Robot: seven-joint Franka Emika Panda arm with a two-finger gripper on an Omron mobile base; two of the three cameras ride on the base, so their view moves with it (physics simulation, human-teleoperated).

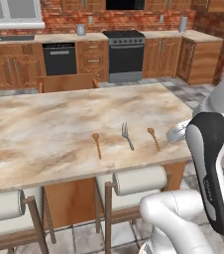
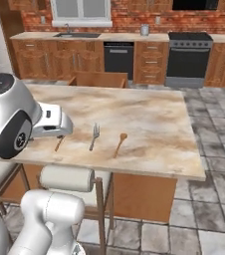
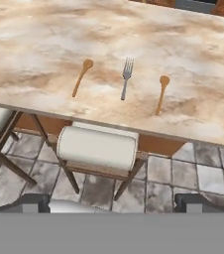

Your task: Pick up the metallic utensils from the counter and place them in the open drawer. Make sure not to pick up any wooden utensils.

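A slim grey metal fork (image 3: 126, 78) lies on the marbled counter (image 3: 44, 39) near its front edge, tines pointing away from me. On either side of it lies a wooden spoon, one to the left (image 3: 82, 77) and one to the right (image 3: 161, 93). My gripper (image 3: 113, 203) hangs above and in front of the counter edge, looking down at the three utensils, open wide with nothing between its fingers. From the base, the fork (image 1: 128, 136) (image 2: 93, 136) shows just beyond my hand. The open drawer (image 1: 67, 82) (image 2: 99, 78) sticks out at the island's far side.
White-cushioned stools (image 1: 139, 179) (image 2: 67, 178) (image 3: 96, 148) are tucked under the counter's front edge below the utensils. Cabinets, a dishwasher (image 1: 59, 58) and a stove (image 1: 126, 54) line the brick back wall. Grey tiled floor runs to the right of the island.
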